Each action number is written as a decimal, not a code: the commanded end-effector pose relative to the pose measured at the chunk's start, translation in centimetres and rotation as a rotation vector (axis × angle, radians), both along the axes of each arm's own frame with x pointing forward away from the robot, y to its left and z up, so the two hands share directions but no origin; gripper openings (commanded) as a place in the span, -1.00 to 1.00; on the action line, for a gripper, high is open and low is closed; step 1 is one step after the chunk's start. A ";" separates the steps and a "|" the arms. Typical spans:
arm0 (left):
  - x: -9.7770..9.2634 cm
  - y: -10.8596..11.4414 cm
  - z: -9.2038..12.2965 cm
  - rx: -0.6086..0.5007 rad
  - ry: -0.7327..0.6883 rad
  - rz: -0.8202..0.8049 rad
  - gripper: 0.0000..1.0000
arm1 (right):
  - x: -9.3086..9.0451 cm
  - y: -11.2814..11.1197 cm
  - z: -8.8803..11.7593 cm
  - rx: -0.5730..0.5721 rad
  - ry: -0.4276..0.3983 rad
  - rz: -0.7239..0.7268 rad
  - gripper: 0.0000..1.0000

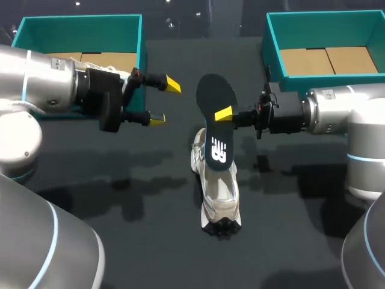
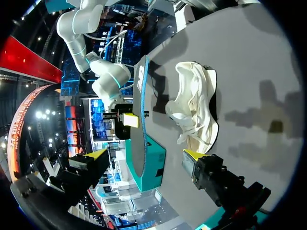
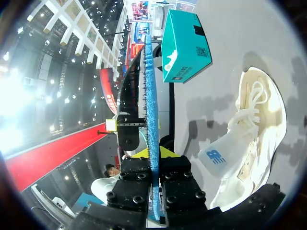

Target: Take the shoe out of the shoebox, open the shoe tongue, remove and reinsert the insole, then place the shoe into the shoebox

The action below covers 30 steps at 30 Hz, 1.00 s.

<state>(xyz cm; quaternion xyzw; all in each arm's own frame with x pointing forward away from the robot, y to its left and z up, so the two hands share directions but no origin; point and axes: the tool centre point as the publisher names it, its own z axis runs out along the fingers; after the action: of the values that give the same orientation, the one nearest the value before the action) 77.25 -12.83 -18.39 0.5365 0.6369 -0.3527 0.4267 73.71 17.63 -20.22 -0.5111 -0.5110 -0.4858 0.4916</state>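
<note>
**Insole pinched on edge over the shoe, other arm standing by**

The right fingers (image 1: 223, 113) are closed on the insole (image 1: 215, 96), one yellow tip on each face. They pinch it partway along its length, so the wide end stands out to one side of the grip and the end with the logo hangs to the other, toward the shoe (image 1: 219, 192). In the right wrist view the insole (image 3: 149, 86) runs edge-on straight out from between the fingers (image 3: 165, 152). A flat pinch like this likely keeps the thin, floppy sheet from folding.

The shoe lies on the dark surface (image 1: 120, 180) below and just beside those fingers. Its mouth faces the hanging end and its tongue is pulled out, which leaves the opening free for the insole. From the left wrist view the insole (image 2: 139, 124) looks clear of the shoe (image 2: 196, 110), not seated in it. I judge the task to be at the insole step, with the return to the box not yet done.

The left fingers (image 1: 172, 84) are spread wide and hold nothing. They point across at the insole from well apart, probably ready to close on it.

Behind the left fingers sits one teal shoebox (image 1: 78, 21), and behind the right arm the other shoebox (image 1: 325, 17).
</note>
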 end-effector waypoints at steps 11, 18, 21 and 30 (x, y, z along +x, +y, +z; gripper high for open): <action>0.9 -2.8 -2.0 -0.246 0.020 0.024 1.00 | -0.2 0.8 -0.2 0.021 0.025 -0.012 -1.00; 0.7 -3.7 -1.9 -0.250 0.044 0.007 0.65 | -0.3 1.6 -0.2 0.040 0.053 0.006 -1.00; 0.6 -4.1 -2.0 -0.251 0.054 -0.001 0.45 | -0.4 1.9 -0.4 0.054 0.054 0.014 -1.00; 0.6 -5.2 -2.4 -0.255 0.076 -0.006 0.03 | -0.3 2.7 -0.7 0.082 0.052 0.028 -1.00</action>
<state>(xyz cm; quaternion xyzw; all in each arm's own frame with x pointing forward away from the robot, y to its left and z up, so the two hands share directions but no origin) 77.62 -17.47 -20.61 0.4656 0.6019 -0.4524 0.4650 73.14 19.88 -20.48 -0.4986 -0.4854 -0.4851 0.5296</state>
